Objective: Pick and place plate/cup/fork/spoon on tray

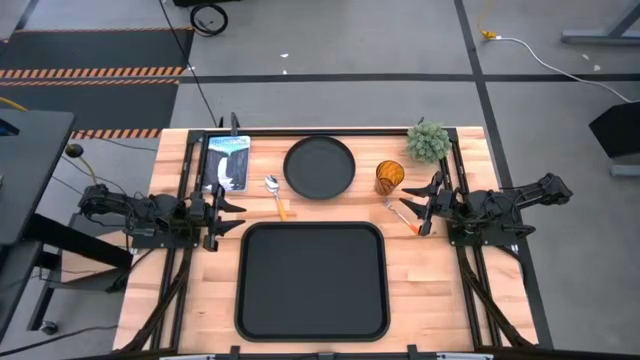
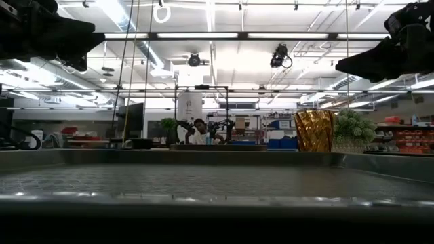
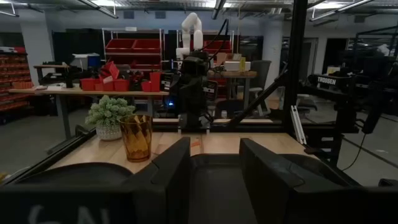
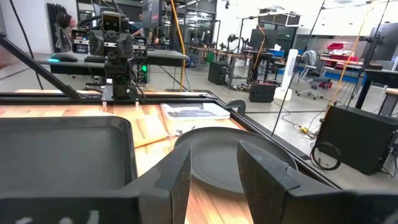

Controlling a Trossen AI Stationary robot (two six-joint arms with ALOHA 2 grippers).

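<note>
Nothing had been placed yet, by the look of it: the tray lay bare between the two arms, nearer the table's front edge than either gripper, and all four pieces waited beyond it. The left gripper hovered at the tray's left far corner with its fingers parted and holding nothing; the right gripper hung at the opposite corner, likewise spread and empty. There was one plate, midway between the grippers and farther back; one cup, just beside the right gripper; one fork, lying almost under the right gripper's fingertips; and one spoon, a little to the right of the left gripper. So four placements remained. A small potted plant and a booklet also sat along the back.
</note>
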